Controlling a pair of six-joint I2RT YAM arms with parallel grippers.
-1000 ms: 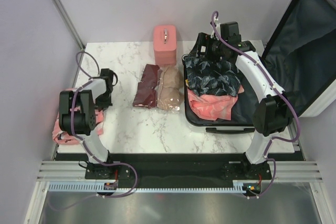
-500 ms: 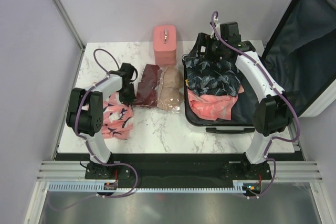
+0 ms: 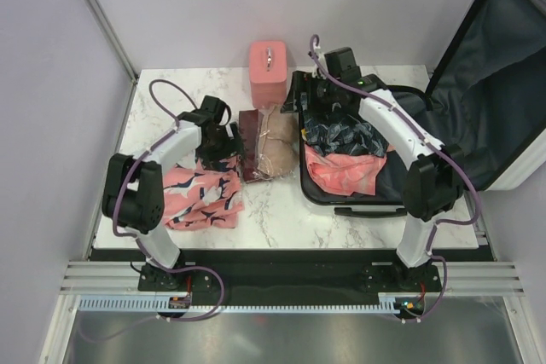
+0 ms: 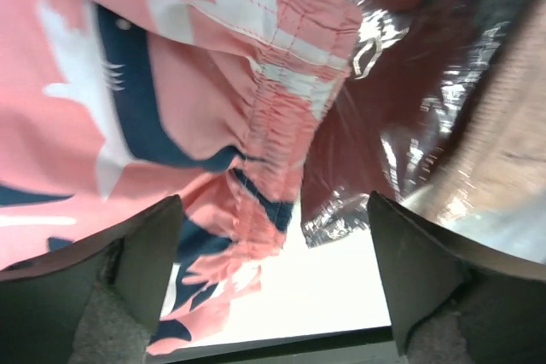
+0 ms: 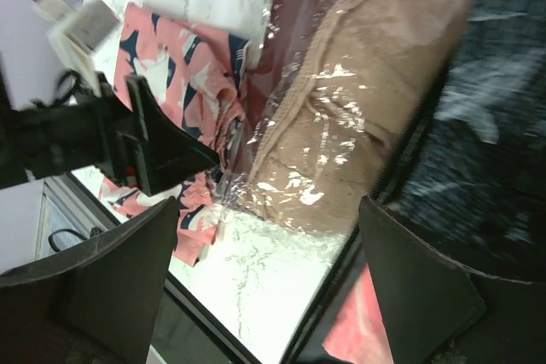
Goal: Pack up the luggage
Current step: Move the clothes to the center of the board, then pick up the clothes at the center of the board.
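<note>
The luggage [image 3: 341, 196] lies open at the right, its lid [image 3: 495, 74] propped up. A dark blue patterned garment [image 3: 345, 135] and a pink one [image 3: 343, 172] lie inside it. On the table a pink garment with a navy and white print [image 3: 200, 198] lies spread beside a maroon plastic-wrapped package [image 3: 249, 147] and a beige one [image 3: 277, 142]. My left gripper [image 3: 223, 144] hovers open over the garment's edge [image 4: 171, 83] next to the maroon package [image 4: 401, 83]. At the luggage's left rim [image 5: 375, 210] my right gripper [image 3: 300, 100] hangs open above the beige package [image 5: 350, 117].
A small pink box-shaped case [image 3: 268, 61] with a top handle stands at the back, just behind the two packages. The marble table [image 3: 273, 210] ends at a black front edge. Grey walls close in the left and back sides.
My left arm swept right, dragging the pink printed garment from the table's left edge to beside the packages, then opened its jaws. My right arm moved left to the luggage's rim.
</note>
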